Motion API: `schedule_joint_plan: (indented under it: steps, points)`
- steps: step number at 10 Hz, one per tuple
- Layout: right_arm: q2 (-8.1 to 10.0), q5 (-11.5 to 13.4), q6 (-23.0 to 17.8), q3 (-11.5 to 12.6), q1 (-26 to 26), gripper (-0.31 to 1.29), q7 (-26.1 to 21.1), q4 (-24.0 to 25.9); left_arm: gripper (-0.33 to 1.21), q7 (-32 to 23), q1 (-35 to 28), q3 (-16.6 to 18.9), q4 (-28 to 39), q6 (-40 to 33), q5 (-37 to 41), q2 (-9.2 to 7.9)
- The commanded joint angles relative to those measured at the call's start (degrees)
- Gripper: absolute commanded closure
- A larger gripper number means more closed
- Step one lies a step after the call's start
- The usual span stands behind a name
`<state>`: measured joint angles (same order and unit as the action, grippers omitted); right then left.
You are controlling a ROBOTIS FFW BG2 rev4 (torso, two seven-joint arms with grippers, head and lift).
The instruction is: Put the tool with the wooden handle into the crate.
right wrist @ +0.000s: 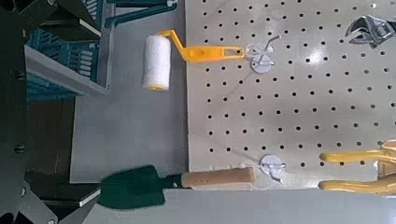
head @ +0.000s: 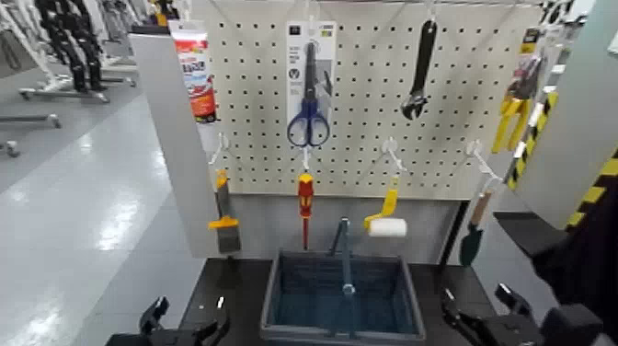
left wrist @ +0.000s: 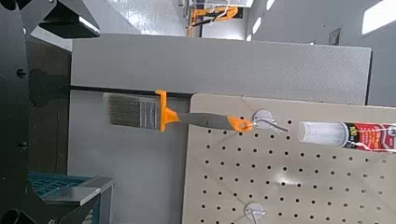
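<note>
Okay so the trowel with the wooden handle (head: 474,230) is hanging blade down by the lower right corner of the pegboard (head: 257,101), handle at the top by its hook, green blade dangling past the board's bottom edge; it's nowhere near inside the crate (head: 303,332), which sits on the dark bench (head: 460,276) roughly midway between the left and right edges, hoop handle sticking up.

Right gripper (head: 475,296) is at the right edge of the bench, below the trowel and off to the right of the crate; jaws spread wide, nothing between them, not touching the trowel. Left gripper (head: 193,311) is over by the bench's left edge, on the other side of the crate; it's standing wide too and holding nothing.

Rest of the board, for anyone curious: brush (head: 224,216) at the lower left corner, red-and-yellow screwdriver (head: 305,198) and paint roller (head: 388,225) along the bottom edge between brush and trowel; up higher there's a red and white tube (head: 195,74) by the left edge, blue-handled scissors (head: 310,115) left of the middle, an adjustable wrench (head: 420,74) nearer the right, and yellow-handled pliers (head: 517,110) out at the right edge.
</note>
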<state>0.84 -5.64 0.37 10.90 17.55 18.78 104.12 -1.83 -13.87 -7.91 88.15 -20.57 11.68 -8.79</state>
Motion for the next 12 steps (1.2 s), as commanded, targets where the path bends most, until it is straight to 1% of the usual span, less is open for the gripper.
schedule_joint_plan:
  steps: [1,3,5,6,8,12]
  points:
    - [0.48,0.63,5.17,5.10,-1.99,0.14,6.71,1.70,0.11,0.08,-0.02,0.00,0.00,0.00,0.19,-0.08]
    - [2.41,0.72,8.34,8.44,-4.10,0.14,11.45,1.70,0.11,0.16,0.07,0.00,0.00,0.00,0.19,-0.08]
    - [5.31,0.72,11.06,9.76,-6.12,0.14,13.91,1.44,0.11,0.25,0.07,0.00,0.00,0.00,0.28,-0.08]
    - [7.24,0.11,12.29,9.93,-7.35,0.14,15.32,0.73,0.11,0.34,0.16,0.00,0.00,0.09,0.36,-0.08]
    - [10.23,-1.04,13.34,9.76,-9.38,0.14,16.55,-1.29,0.11,0.34,0.16,-0.09,0.00,0.09,0.36,0.00]
    - [16.12,-3.23,13.78,7.82,-16.23,0.14,20.15,-9.37,0.11,0.34,0.24,-0.09,-0.09,0.18,0.36,0.09]
